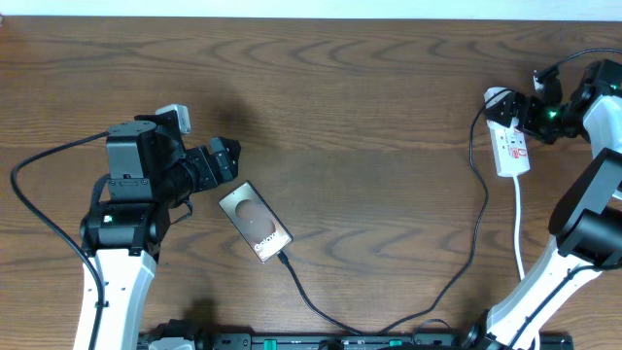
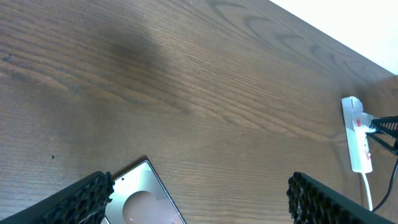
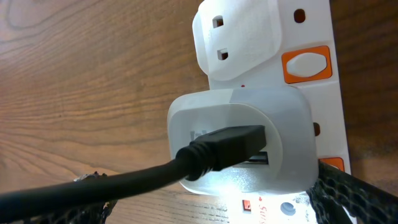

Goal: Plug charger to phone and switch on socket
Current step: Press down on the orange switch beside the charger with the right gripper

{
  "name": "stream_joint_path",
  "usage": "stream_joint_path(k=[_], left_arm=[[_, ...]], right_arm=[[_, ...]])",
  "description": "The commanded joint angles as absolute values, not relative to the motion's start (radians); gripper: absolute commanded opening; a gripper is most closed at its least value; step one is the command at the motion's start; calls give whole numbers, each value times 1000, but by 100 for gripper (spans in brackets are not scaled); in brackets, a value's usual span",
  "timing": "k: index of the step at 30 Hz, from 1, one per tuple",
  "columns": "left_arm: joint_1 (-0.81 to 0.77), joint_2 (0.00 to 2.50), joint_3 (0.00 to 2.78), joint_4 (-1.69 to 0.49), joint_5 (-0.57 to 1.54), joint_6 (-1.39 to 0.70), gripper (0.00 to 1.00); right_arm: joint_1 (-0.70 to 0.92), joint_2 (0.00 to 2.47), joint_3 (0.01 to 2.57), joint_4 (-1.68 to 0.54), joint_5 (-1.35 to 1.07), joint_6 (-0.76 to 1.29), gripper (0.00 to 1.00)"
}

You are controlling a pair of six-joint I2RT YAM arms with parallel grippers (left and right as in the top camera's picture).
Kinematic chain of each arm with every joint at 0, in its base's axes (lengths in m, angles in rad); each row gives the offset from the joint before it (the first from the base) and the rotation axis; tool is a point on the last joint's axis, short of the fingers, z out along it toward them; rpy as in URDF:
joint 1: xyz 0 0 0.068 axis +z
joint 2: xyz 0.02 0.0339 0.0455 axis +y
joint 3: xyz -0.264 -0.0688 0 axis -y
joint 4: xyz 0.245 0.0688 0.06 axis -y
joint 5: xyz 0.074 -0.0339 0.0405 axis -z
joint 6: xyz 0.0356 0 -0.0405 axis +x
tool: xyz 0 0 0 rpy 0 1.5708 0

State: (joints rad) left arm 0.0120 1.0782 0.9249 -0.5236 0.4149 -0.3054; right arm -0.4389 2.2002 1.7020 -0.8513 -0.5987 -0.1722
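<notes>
Your right end effector [image 3: 208, 190] is spread open and grips nothing. Its fingers straddle the white adapter [image 3: 239, 134] plugged into the socket [image 3: 267, 37]. The charger [image 3: 186, 163] leaves that adapter between the fingers and runs off to one side. Just ahead sits an orange switch [image 3: 308, 64], and a second one shows beside the right finger. I judge you are lined up here to grip the adapter.

Your left end effector [image 2: 199, 202] is also released. It hangs high by the phone's near end, not touching it. At the phone's far end the charger's tip meets it and looks plugged in.
</notes>
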Motion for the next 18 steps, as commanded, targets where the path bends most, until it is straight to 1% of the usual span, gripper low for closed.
stream_joint_path(k=[1, 12, 14, 18], left_arm=[[15, 1077, 935, -522, 406, -285, 92], [15, 1077, 935, -522, 406, -285, 92], [15, 1077, 935, -522, 406, -285, 92], [15, 1077, 935, -522, 406, -285, 92]], right_arm=[[-400, 2211, 1681, -873, -692, -150, 99], [-398, 2211, 1582, -797, -762, -134, 99], [-397, 2211, 1580, -797, -742, -129, 96], [-417, 2209, 1612, -836, -640, -101, 98]])
